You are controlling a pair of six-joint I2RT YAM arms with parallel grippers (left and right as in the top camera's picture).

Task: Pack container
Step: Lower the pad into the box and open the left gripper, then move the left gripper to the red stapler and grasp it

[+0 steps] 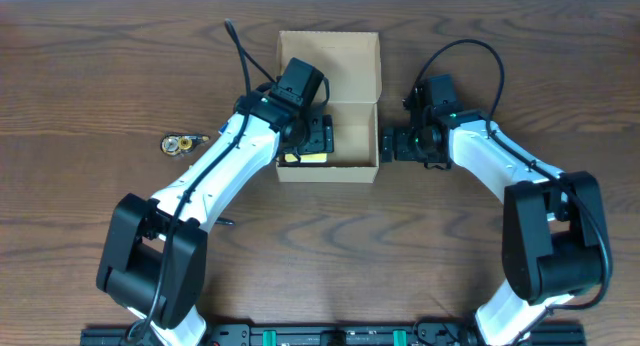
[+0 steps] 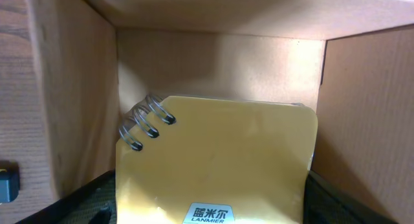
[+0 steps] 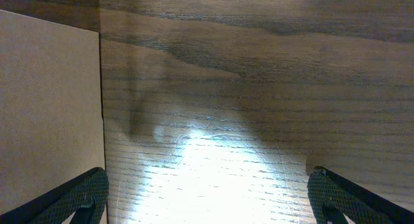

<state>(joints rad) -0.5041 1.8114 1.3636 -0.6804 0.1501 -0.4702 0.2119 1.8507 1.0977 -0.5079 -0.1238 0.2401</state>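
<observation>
The container (image 1: 378, 136) is a tan cardboard box at the middle of the table, its lid flap folded open toward the back. My left gripper (image 1: 318, 138) reaches down into its left half. In the left wrist view a yellow spiral notebook (image 2: 220, 159) with a LANMIER label fills the space between the fingers (image 2: 84, 198), which lie against both of its side edges; the container's back wall (image 2: 220, 62) stands behind it. My right gripper (image 1: 392, 144) is just outside the right wall, open over bare wood (image 3: 207, 185), the container's side (image 3: 48, 107) at its left.
A small gold-and-black item (image 1: 183, 142) lies on the wood left of the container. A tiny dark object (image 1: 228, 223) sits near the left arm's base. A dark blue piece (image 2: 8, 185) shows outside the container's left wall.
</observation>
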